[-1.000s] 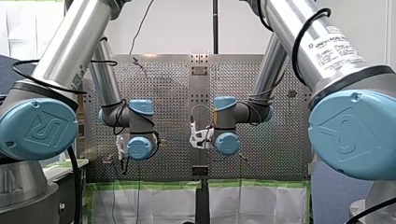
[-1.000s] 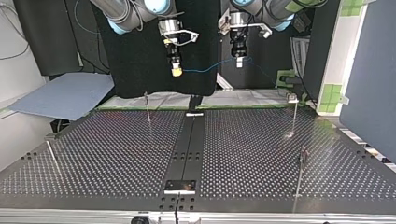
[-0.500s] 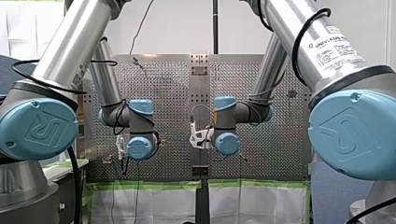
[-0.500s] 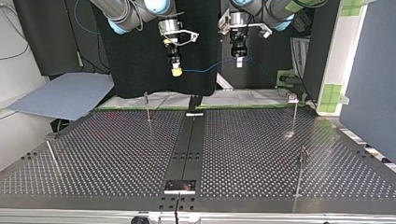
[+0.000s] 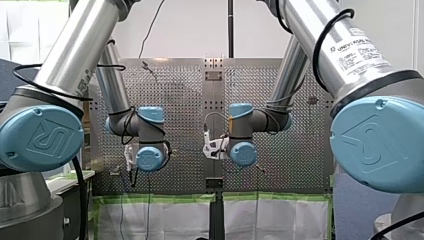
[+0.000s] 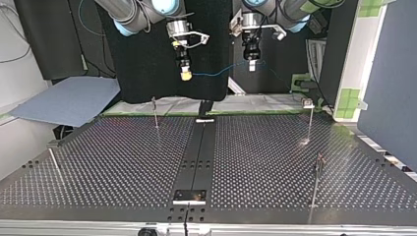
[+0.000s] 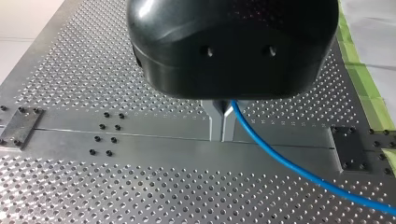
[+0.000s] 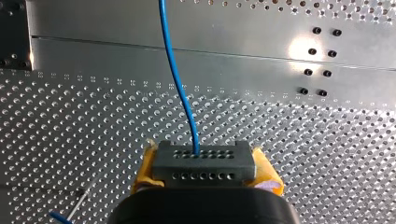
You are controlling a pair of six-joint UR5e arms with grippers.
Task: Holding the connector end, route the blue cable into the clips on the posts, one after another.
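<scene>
Front view: both arms reach out over the perforated metal bench. Their blue-capped wrist joints hide the hands, so no grip can be read here.

Top view: my right arm's hand, with yellow tips, and my left arm's hand hang side by side, well above the bench. The thin blue cable spans the gap between them and trails on past my left hand. Several slim metal posts stand around the bench. None of them has cable in its clip.

Left wrist view: the metal fingers are pressed together. The cable comes out at their root and runs off over the bench, so I judge it pinched there.

Right wrist view: the yellow pads clamp the dark grey perforated connector block from both sides. The cable leaves the block's face and runs ahead.

Assessment: the connector end is secured and the routing proper has not begun. The step in hand is carrying the cable towards a first clip; which post comes first cannot be told. The next move calls for lowering the span onto that clip, with the line kept taut between the hands and squared to the clip's mouth.
</scene>
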